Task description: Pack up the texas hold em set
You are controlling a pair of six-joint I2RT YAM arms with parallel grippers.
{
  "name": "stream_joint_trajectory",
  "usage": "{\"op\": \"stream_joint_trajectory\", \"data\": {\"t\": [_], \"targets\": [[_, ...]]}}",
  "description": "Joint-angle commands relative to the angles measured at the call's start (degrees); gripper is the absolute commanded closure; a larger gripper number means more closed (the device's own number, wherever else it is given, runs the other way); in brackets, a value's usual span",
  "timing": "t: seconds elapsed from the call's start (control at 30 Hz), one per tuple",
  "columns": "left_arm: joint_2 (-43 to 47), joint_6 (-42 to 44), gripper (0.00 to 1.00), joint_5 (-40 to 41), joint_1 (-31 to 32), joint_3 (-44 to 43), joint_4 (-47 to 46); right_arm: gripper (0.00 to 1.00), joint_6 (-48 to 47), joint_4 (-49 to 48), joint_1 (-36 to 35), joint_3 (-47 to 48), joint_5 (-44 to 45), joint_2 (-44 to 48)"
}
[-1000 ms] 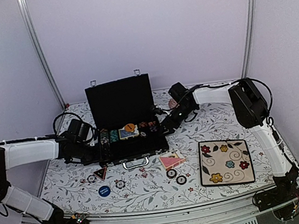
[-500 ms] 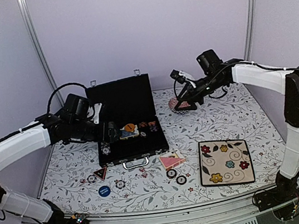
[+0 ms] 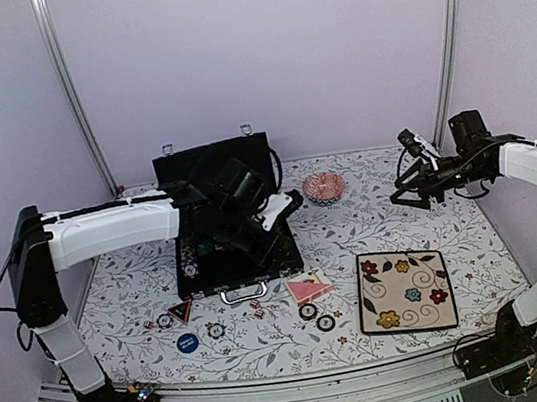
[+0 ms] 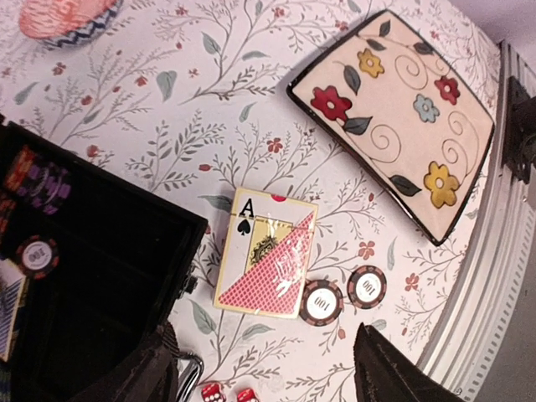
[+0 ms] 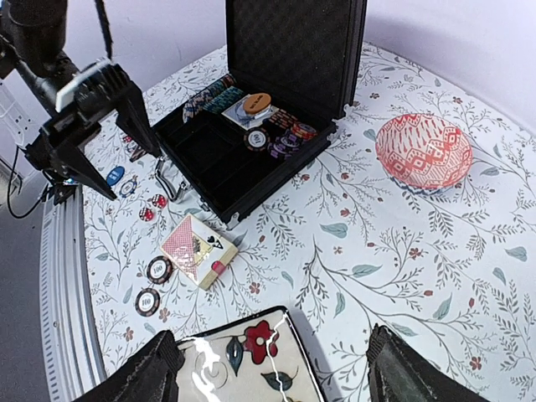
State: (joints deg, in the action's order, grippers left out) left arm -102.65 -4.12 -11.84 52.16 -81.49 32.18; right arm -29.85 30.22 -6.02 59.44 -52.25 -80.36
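Observation:
The black case (image 3: pixel 210 271) lies open, lid up, with chips (image 5: pixel 255 138) and a deck inside. It also shows in the left wrist view (image 4: pixel 92 285). In front of it lie a card deck (image 3: pixel 308 287), two chips (image 3: pixel 308 310), red dice (image 3: pixel 256 307), a red-and-black triangular marker and the blue button (image 3: pixel 186 342). My left gripper (image 3: pixel 277 225) hovers open and empty above the case's front right; below it are the deck (image 4: pixel 266 264), chips (image 4: pixel 322 301) and dice (image 4: pixel 224 394). My right gripper (image 3: pixel 407 196) is open and empty, raised at the right.
The cream flowered plate (image 3: pixel 369 307) lies at the front right, under my right gripper (image 5: pixel 276 373) in the right wrist view. The pink patterned bowl (image 3: pixel 323 187) stands behind the case's right side. The table's metal front rail (image 3: pixel 306 382) runs along the near edge.
My left arm has swung right and up over the case. My right arm has pulled back to the right, away from the bowl.

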Motion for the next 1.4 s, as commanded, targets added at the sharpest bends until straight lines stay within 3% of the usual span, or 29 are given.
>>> {"op": "stream_joint_trajectory", "data": {"t": [0.0, 0.23, 0.97, 1.2, 1.37], "targets": [[-7.14, 5.03, 0.29, 0.74, 1.72, -6.0, 6.26, 0.22, 0.13, -5.95, 1.7, -4.71, -2.63, 5.23], [-14.68, 8.17, 0.34, 2.46, 2.71, -10.83, 10.31, 0.22, 0.41, -8.77, 3.46, -7.3, -2.51, 6.02], [-28.15, 8.76, 0.26, 2.99, 4.34, -21.12, 13.05, 0.22, -0.83, -9.21, 3.42, -7.76, -3.05, 3.01], [-31.09, 8.76, 0.32, 4.67, 5.09, -24.89, 14.98, 0.22, -0.92, -9.12, 3.46, -7.58, -3.17, 2.24], [-33.82, 8.71, 0.24, 7.39, 6.08, -28.28, 19.23, 0.22, -0.95, -9.04, 3.47, -7.56, -3.25, 2.02]]}}
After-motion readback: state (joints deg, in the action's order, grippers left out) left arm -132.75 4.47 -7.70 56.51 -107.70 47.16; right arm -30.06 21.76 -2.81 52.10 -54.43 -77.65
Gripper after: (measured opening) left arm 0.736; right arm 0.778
